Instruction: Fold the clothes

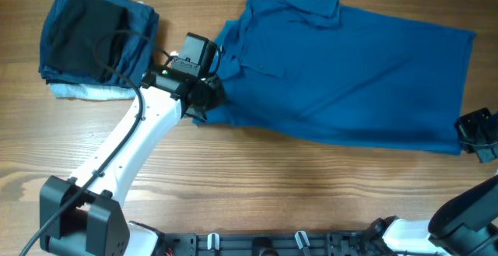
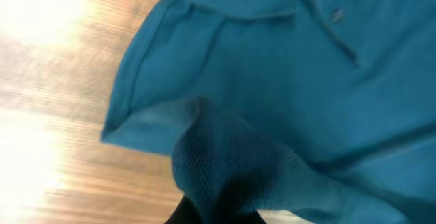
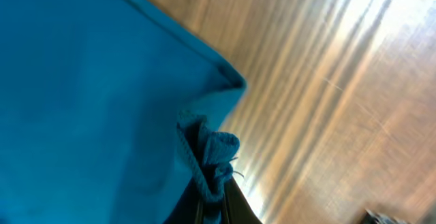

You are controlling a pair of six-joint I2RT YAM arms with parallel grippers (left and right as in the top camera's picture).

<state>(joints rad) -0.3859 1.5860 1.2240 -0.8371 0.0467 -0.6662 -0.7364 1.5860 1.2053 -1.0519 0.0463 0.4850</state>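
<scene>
The clothes, a medium-blue collared shirt (image 1: 350,77), lie spread across the table's right half, collar toward the left. My left gripper (image 1: 204,94) is shut on a bunch of the shirt's near-left sleeve edge; in the left wrist view the pinched fabric (image 2: 225,176) rises from between the dark fingers. At the shirt's near-right hem corner my right gripper (image 1: 471,138) is shut on the cloth, and the right wrist view shows a small gathered tuft of hem (image 3: 214,159) clamped between the black fingers (image 3: 235,203).
A stack of folded garments (image 1: 93,42), black on top of blue and pale ones, sits at the back left beside my left arm. Bare wooden tabletop (image 1: 296,178) runs along the front. The arm bases stand at the front edge.
</scene>
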